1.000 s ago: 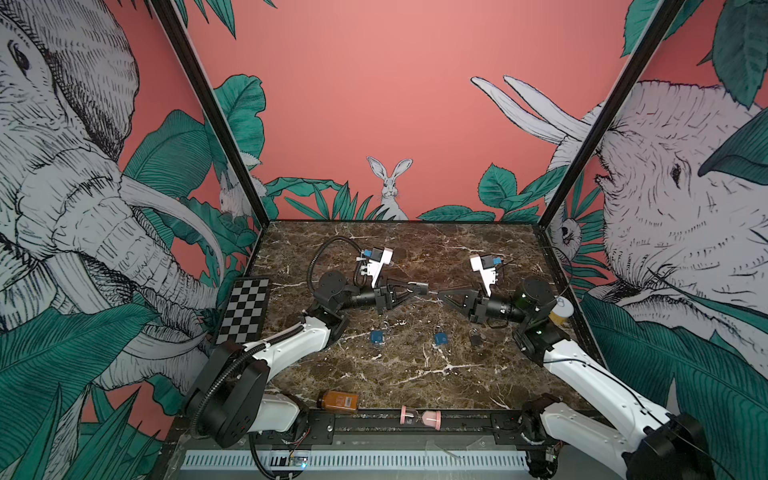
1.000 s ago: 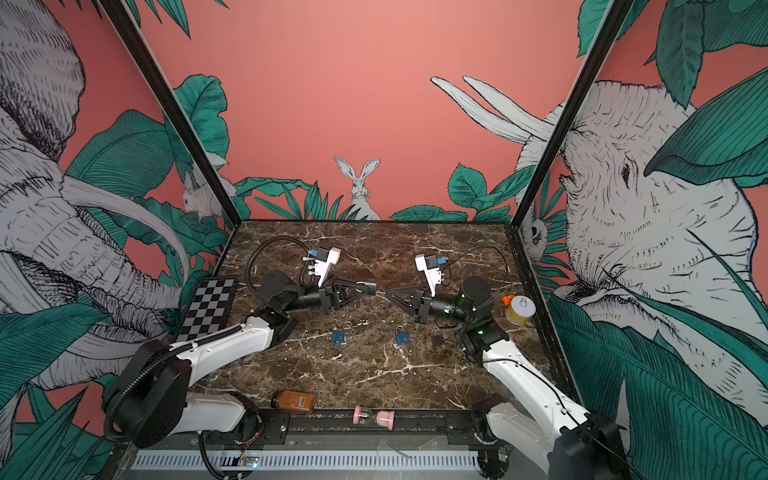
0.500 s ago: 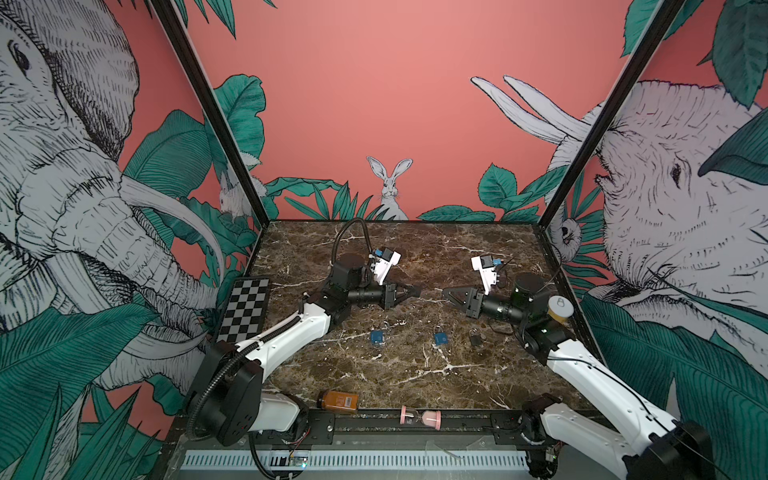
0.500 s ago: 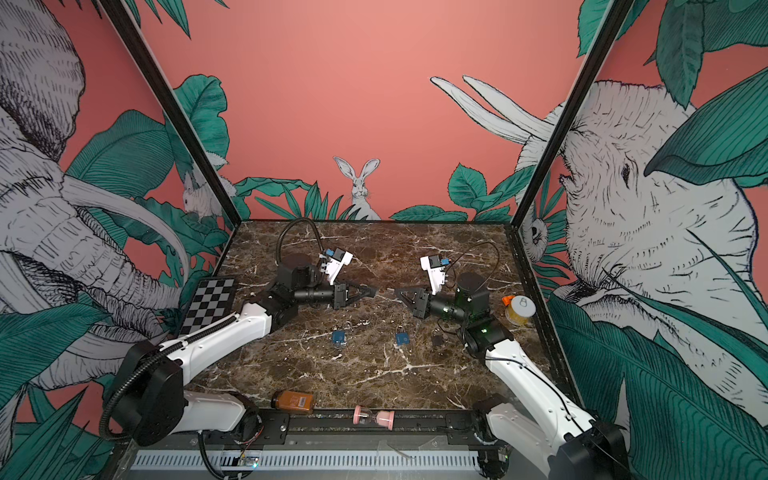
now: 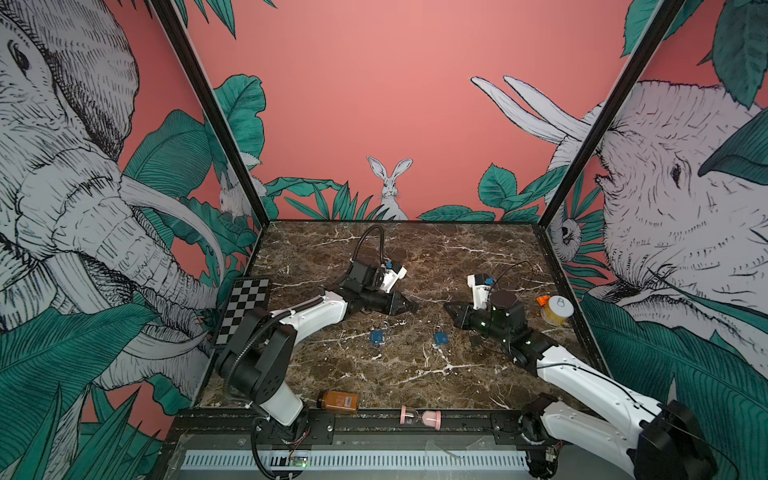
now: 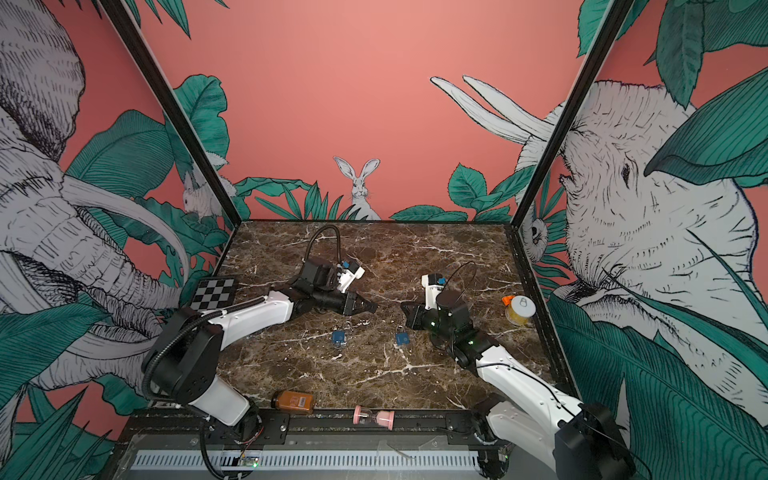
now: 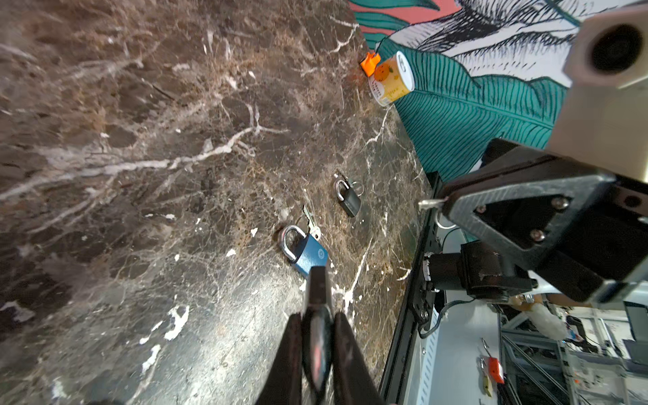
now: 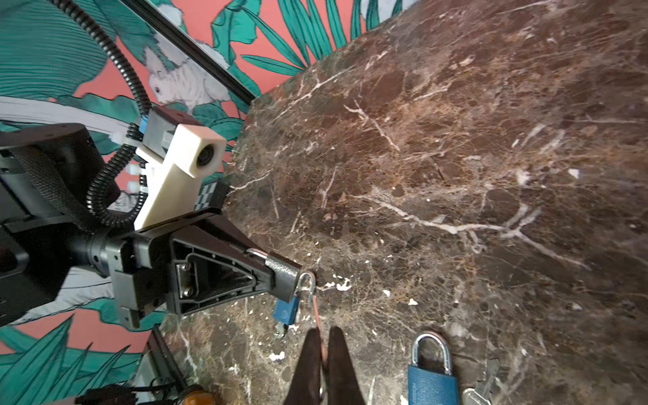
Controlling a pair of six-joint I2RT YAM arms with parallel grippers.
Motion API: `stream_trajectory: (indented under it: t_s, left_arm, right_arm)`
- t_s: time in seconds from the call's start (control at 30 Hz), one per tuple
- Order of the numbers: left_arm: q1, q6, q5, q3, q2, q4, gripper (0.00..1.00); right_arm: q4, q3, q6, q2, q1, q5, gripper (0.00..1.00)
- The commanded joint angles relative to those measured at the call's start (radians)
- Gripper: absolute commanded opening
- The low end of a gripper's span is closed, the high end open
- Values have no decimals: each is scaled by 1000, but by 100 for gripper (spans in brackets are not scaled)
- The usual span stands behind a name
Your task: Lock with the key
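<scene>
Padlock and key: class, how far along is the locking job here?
Done: the left jaws are shut on a dark padlock and the right jaws pinch the key, tip showing. In hand: the two face each other above the table, a gap between. Left: lower the padlock and key to the table and let go. Whether the padlock is already locked cannot be told.

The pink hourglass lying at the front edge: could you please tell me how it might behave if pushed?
The hourglass lies on its side on round end caps, so it would probably roll. Its clear middle looks like glass, so likely fragile. It looks slim, so probably light.
</scene>
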Motion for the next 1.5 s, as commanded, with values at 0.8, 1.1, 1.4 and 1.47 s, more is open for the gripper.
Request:
stream_trajectory:
  t_s: [0.8,1.1,1.4,1.47]
  left_arm:
    - [-74,505,8,389,412,-682,0]
    - [-74,534,-30,442,473,-737,0]
    - [-74,508,-59,429,470,-688,14]
    - [-74,502,-80,432,469,-674,15]
  right_arm:
    - [299,14,188,422,229,312,0]
    - [378,-23,230,495,239,340,0]
    - [436,-50,252,546,241,354,0]
    - [451,-51,259,561,241,348,2]
